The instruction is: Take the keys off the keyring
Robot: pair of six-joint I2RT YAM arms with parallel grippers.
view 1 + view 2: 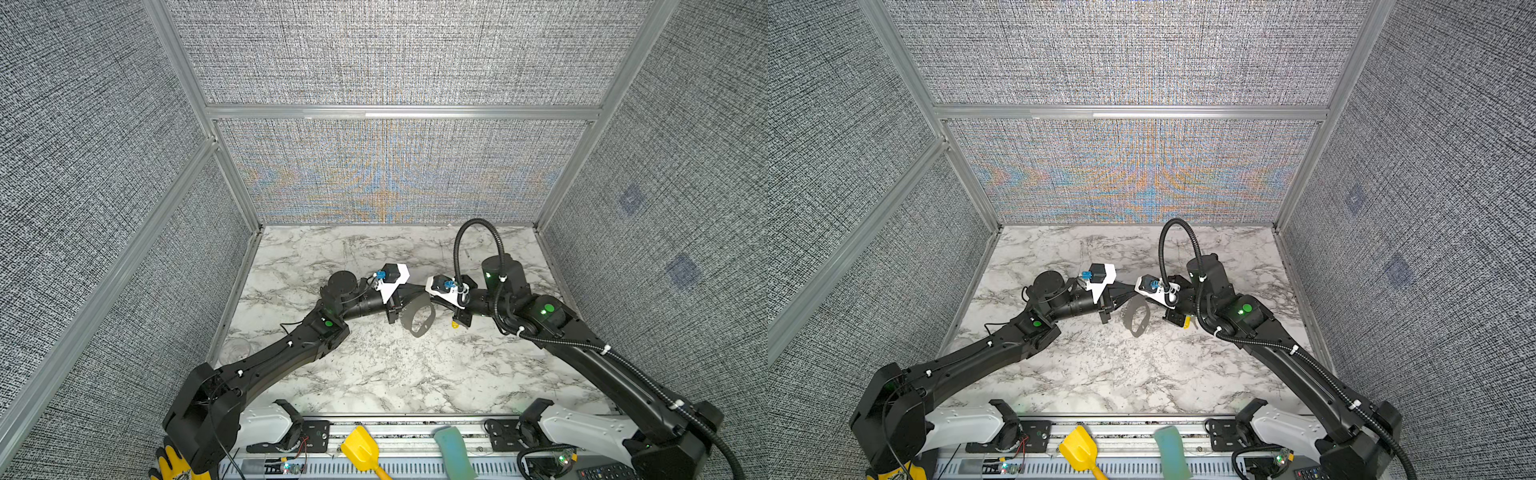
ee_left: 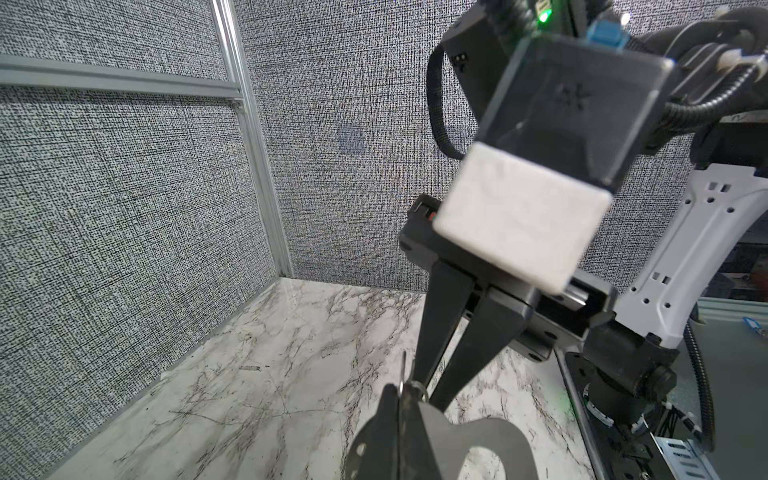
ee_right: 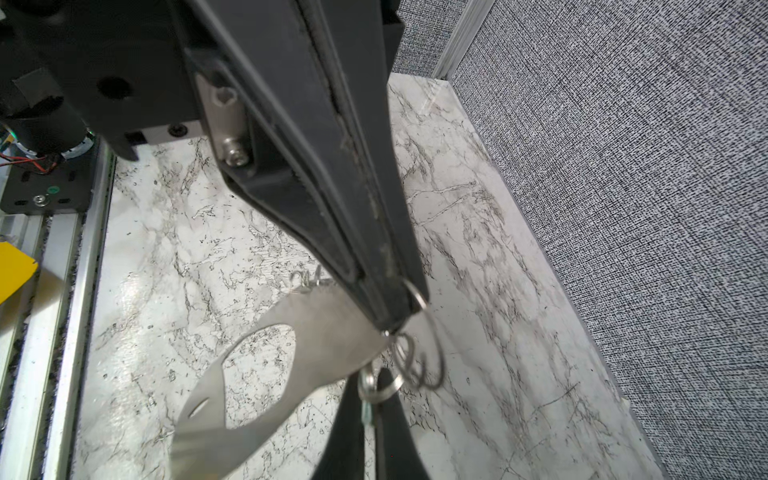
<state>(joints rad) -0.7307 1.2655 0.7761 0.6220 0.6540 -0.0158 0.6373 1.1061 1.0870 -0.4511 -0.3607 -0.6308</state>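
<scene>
Keyring [image 3: 324,328], left gripper [image 3: 390,322] clamped on its edge, right gripper [image 3: 370,386] seemingly pinching teal-tagged key [image 3: 366,411]

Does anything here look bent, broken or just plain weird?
The wire ring at the edge of the keyring looks odd: it is drawn out into a loose spiral instead of a flat loop, one end pinched in the shut right gripper.

The keyring [image 2: 457,432] was cut off at the picture's edge. The keys [image 3: 366,409] were blurred and largely hidden.
</scene>
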